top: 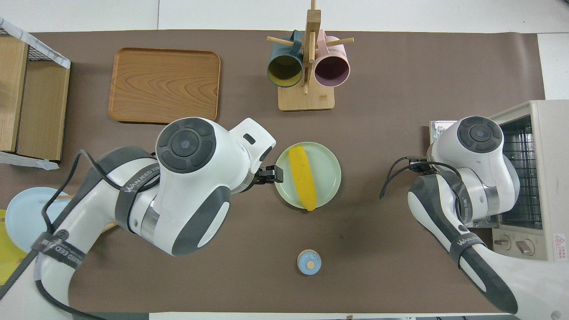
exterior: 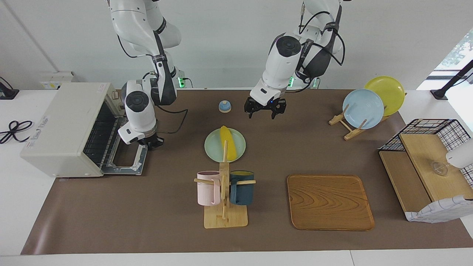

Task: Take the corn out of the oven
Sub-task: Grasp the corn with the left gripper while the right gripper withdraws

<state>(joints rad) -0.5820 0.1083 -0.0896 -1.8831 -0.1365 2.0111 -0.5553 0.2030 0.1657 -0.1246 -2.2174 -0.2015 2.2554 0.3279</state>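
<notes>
The yellow corn [exterior: 228,145] [top: 303,178] lies slantwise on a light green plate [exterior: 212,147] [top: 331,171] in the middle of the table, outside the oven. The off-white oven [exterior: 63,125] [top: 540,169] stands at the right arm's end, its door [exterior: 127,160] folded down flat and the wire rack bare. My left gripper [exterior: 263,112] [top: 271,174] hangs open in the air just beside the plate's rim, holding nothing. My right gripper [exterior: 149,142] is shut and empty, low over the corner of the open door; the arm hides it in the overhead view.
A small blue bell [exterior: 224,106] [top: 309,261] sits nearer to the robots than the plate. A mug rack [exterior: 224,218] [top: 306,100] and a wooden tray [exterior: 330,201] [top: 164,84] lie farther out. A plate rack [exterior: 347,127] and a wire shelf [exterior: 425,162] stand at the left arm's end.
</notes>
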